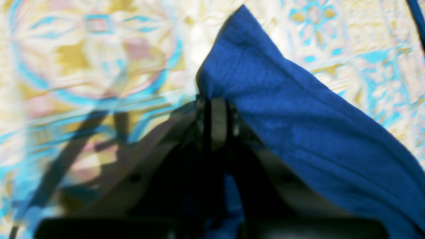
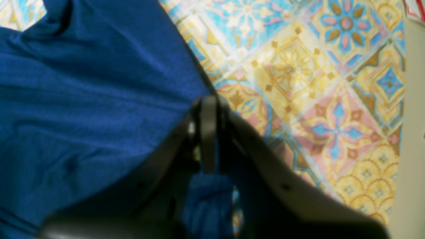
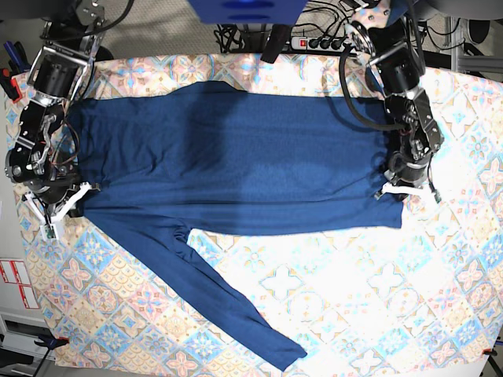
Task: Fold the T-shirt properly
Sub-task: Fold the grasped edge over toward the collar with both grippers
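One sleeve (image 3: 236, 310) lies nearest the base cam, running diagonally from the shirt body down toward the front edge of the table, cuff end at approx front-centre. It lies flat on the patterned tablecloth (image 3: 369, 314), a tile print in yellow, pink and light blue. Only one sleeve is visible spread out; a second can't be made out.

Behind it, one T-shirt (image 3: 236, 161), dark navy-blue, long-sleeved, no print, is stretched wide across the middle of the table, w/ soft wrinkles across the body. It spans nearly the full gap between the two arms.

Two grippers, one at each end of the garment. Right gripper (image 3: 56, 206), on the base view's left, has its jaws closed tight on a pinch of the shirt's edge; the right wrist cam shows blue cloth (image 2: 93, 99) bunched at and below the fingertips (image 2: 209, 132), tablecloth to the side. Left gripper (image 3: 405, 188), on the base view's right, is likewise clamped on the shirt's opposite edge; the left wrist cam, blurred, shows fabric (image 1: 298, 116) rising in a peak from the closed tips (image 1: 217, 122).

Farthest back, beyond the table edge: one power strip (image 3: 318, 41) w/ cables, and part of a blue object (image 3: 247, 9) at top-centre, unclear what.
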`<action>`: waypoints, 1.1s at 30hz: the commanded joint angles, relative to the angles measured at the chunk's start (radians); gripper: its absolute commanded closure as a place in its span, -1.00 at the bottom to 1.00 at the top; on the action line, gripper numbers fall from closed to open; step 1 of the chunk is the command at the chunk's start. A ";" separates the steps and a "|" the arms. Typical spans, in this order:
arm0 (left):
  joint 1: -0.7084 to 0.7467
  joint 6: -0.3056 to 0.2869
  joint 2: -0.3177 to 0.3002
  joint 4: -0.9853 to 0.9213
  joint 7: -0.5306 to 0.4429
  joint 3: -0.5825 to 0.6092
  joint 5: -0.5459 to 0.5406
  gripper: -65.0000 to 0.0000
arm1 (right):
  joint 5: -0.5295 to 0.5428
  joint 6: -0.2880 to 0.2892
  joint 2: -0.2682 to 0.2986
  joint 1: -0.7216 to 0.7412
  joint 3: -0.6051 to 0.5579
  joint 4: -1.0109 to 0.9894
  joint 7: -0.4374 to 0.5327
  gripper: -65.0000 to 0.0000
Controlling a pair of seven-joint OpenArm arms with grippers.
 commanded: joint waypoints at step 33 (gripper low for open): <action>0.137 -0.077 0.050 0.322 0.027 0.003 -0.008 1.00 | -0.061 0.002 0.026 0.087 -0.202 -0.104 0.028 0.25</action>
